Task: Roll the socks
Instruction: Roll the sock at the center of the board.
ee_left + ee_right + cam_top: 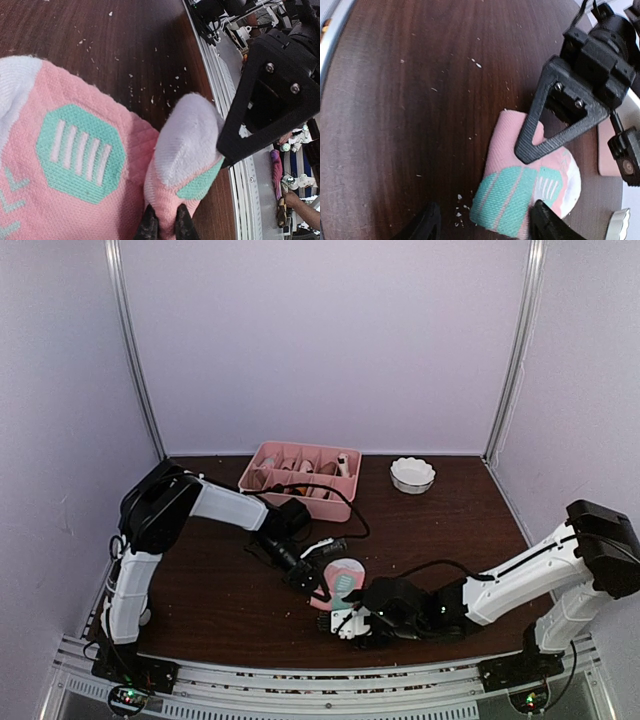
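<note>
Where lilac walls (330, 340) enclose it, the crumb-flecked table (220, 590) bears a sock (345, 583).

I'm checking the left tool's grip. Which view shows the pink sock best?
Left wrist: the pink sock is large in the frame, its folded white-tipped end pinched in the left tool. Right wrist shows the folded sock smaller, partly behind that tool. Top external shows a small patch between the arms.

Light: bright, even, from overhead; the walls (320, 340) look washed lilac in your top view
Shadows: faint, soft-edged on the dark table (220, 590)
Glare: dull sheen across the wood in your right wrist view
Focus: pink sock (80, 150) weave crisp up close; background beyond it soft
Distortion: table edge bows in your wrist views
</note>
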